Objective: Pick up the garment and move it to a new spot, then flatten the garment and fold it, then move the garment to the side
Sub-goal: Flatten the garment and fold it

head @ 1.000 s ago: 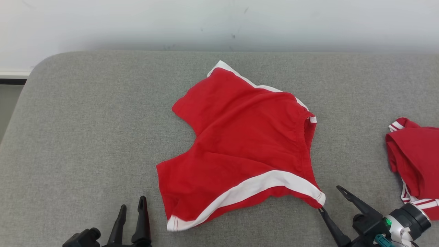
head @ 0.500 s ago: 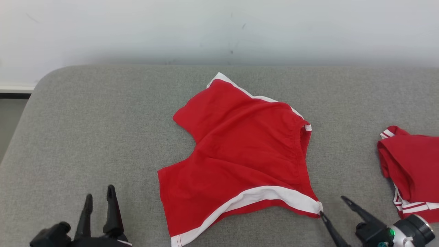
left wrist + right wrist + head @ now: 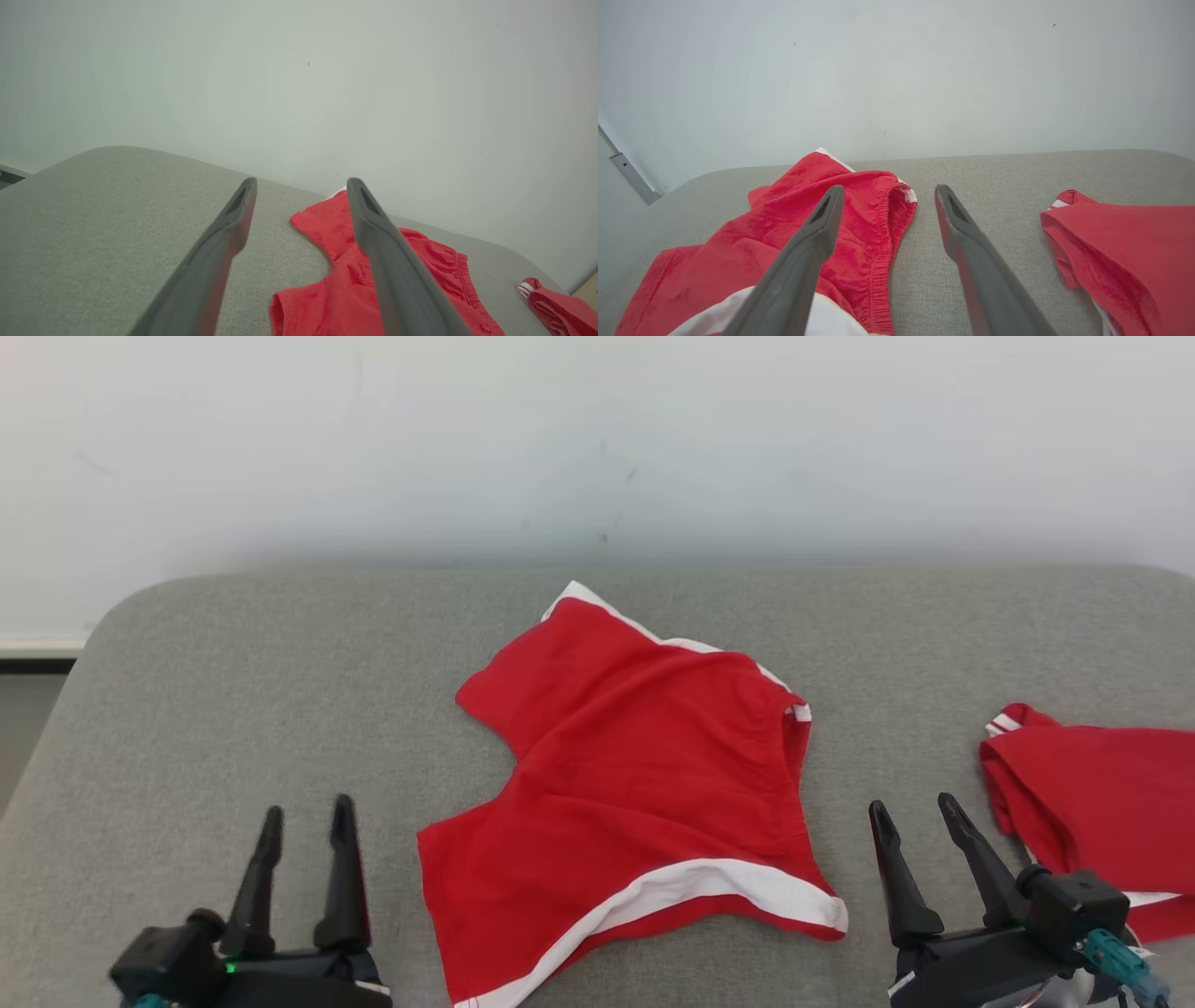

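At the near edge, the left gripper (image 3: 308, 807) and the right gripper (image 3: 911, 805) point away from the robot. Both have their dark fingers spread wide, holding nothing and touching nothing. Between them, on the grey fabric-covered surface (image 3: 233, 691), the red cotton shorts with white trim (image 3: 644, 784) lie crumpled and not yet flat.

The shorts' near-left leg corner is just right of the left gripper. Their near-right corner, where the white band ends, is just left of the right gripper. Neither arm is clearly nearer, though in the right wrist view the left-hand finger (image 3: 803, 261) crosses in front of the red cloth. The elastic waistband (image 3: 801, 784) runs near to far along the right side, and the legs fan out to the left, so the long axis runs roughly left to right. Each arm probably has its own near corner to reach.

Farther right, well apart, is a second red garment with white stripes (image 3: 1092, 784). Beyond everything stands the plain white wall (image 3: 597, 448).
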Tool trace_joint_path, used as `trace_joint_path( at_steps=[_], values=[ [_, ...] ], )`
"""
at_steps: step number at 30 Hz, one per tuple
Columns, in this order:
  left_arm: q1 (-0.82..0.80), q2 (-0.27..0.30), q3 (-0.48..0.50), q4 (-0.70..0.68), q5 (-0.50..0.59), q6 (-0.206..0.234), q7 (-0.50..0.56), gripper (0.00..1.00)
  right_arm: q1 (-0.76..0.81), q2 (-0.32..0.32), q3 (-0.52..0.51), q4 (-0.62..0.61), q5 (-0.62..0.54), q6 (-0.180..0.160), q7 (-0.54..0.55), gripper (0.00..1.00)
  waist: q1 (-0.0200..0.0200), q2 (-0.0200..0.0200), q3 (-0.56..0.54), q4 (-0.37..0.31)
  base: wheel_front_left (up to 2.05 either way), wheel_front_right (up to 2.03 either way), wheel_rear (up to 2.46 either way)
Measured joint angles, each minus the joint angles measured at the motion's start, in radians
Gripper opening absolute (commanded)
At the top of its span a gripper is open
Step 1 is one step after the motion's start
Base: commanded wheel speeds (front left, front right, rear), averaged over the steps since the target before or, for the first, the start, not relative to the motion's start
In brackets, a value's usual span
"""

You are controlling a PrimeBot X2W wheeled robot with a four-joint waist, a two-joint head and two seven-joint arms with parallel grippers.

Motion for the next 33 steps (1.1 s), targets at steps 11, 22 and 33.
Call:
trace_joint_path(
  at_steps=[11,22,33],
  values=[
    [0.024,0.098,-0.105,0.043,0.079,-0.071,0.036,1.0,0.037,0.1,-0.1,0.034,0.188,-0.004,0.019,1.0,0.0,0.0001,-0.062,-0.039,0.0,0.0,0.0],
    [0.093,0.087,-0.148,0.097,0.019,-0.097,0.209,1.0,0.046,0.106,-0.119,0.018,0.213,-0.005,0.072,1.0,0.0,0.0001,-0.07,-0.049,0.0,0.0,0.0],
    [0.14,0.055,-0.176,0.176,-0.091,-0.106,0.446,1.0,0.057,0.097,-0.095,0.009,0.177,-0.005,0.116,1.0,0.0001,0.0001,-0.056,-0.059,0.0,0.0,0.0]
  ],
)
